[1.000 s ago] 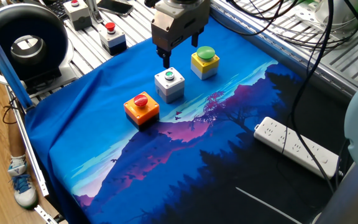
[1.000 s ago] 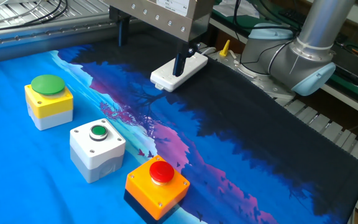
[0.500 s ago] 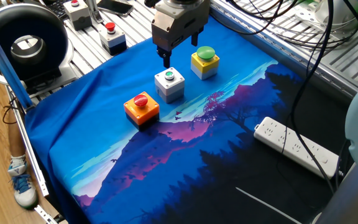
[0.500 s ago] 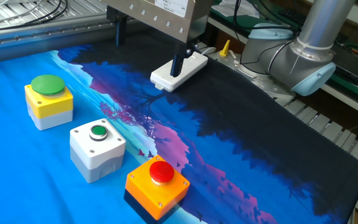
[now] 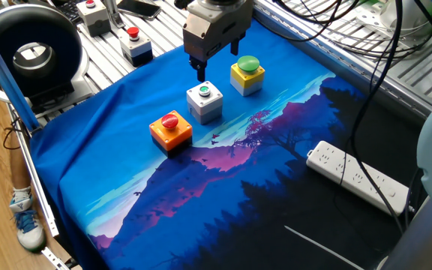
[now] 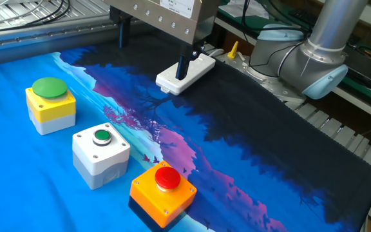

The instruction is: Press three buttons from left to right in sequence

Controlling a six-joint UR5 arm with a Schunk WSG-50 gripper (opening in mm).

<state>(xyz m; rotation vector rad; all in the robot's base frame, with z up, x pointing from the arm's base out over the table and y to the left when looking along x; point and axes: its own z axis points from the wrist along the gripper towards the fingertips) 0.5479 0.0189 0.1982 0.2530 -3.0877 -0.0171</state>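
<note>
Buttons lined up on the blue printed cloth [image 5: 126, 187], gripper [image 5: 201, 75] hanging above the grey one.

Biggest first: the cloth covers the table, and a white power strip [image 5: 358, 178] lies on its dark end. In the other fixed view the gripper's two dark fingers [image 6: 122, 32] stand well apart, spread wide and holding nothing. Down the row sit the yellow box [image 5: 247, 78] with its large green dome, the light grey box [image 5: 204, 102] with a small green button in the middle, and the orange box [image 5: 171, 130] with a red dome. None touches another.
</note>
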